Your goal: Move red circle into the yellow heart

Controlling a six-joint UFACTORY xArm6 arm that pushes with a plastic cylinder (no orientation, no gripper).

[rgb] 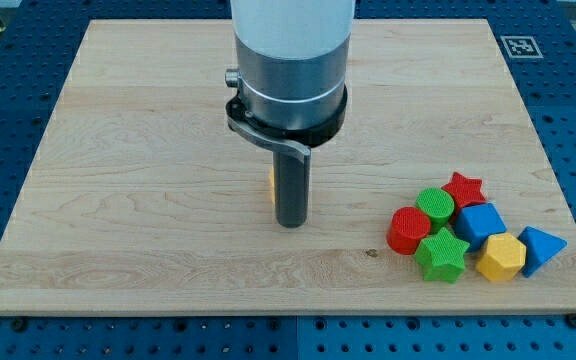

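The red circle (407, 230) lies at the left end of a cluster of blocks at the view's lower right. A sliver of a yellow block (270, 185), most likely the yellow heart, shows just left of the rod; the rest is hidden behind it, so its shape cannot be made out. My tip (291, 223) rests on the board near the middle, right beside that yellow sliver and well to the left of the red circle.
The cluster also holds a green circle (434, 205), a red star (463, 187), a blue block (479, 222), a green star (442, 255), a yellow hexagon (501, 257) and a blue triangle (541, 246). The wooden board (118, 150) ends close below them.
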